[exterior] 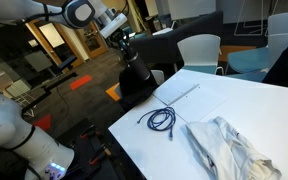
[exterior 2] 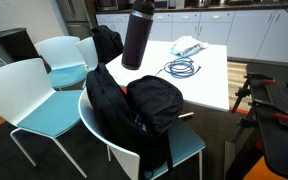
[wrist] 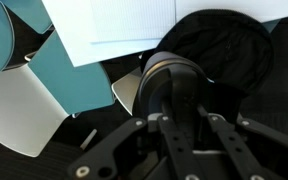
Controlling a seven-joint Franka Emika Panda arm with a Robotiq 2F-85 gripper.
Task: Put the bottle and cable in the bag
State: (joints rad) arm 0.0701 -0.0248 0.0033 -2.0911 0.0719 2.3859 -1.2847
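The gripper (wrist: pixel 179 115) is clamped round the dark bottle (exterior 2: pixel 137 35), holding it upright in the air over the black backpack (exterior 2: pixel 149 105) on the near teal chair (exterior 2: pixel 191 148). The bottle step is in hand; next, I judge, it must go down into the backpack's opening, which I cannot make out. The cable (exterior 2: pixel 181 68) lies coiled on the white table (exterior: pixel 244 100), near a white cloth (exterior: pixel 229 145). One bottle, one cable, one cloth; a second black bag (exterior 2: pixel 107 42) sits farther off
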